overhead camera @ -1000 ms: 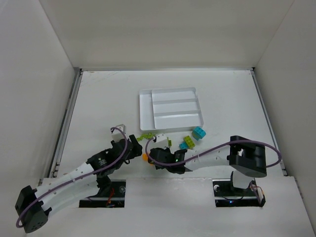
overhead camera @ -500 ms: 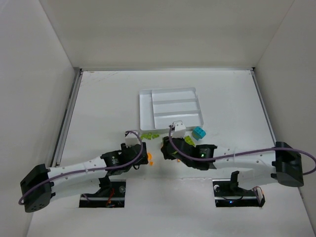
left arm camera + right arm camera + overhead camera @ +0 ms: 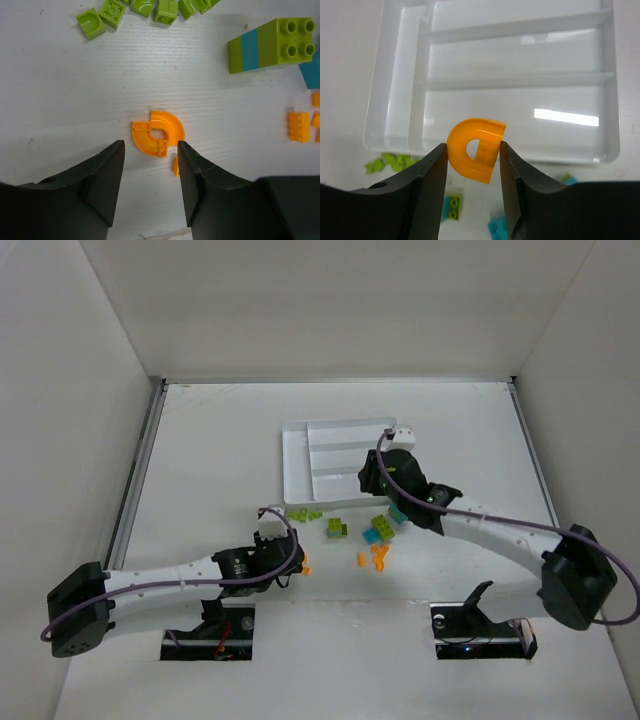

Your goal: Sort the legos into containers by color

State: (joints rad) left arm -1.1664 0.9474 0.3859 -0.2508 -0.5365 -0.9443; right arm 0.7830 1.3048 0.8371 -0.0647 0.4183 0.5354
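Right tool is arriving over white tray, gripping orange arch lego | left tool is hovering released, curved orange lego just ahead on tabletop | sorting is barely starting: tray unfilled

Bright, even light, soft shadows; a white glare patch on the tray; legos beside it blurred.
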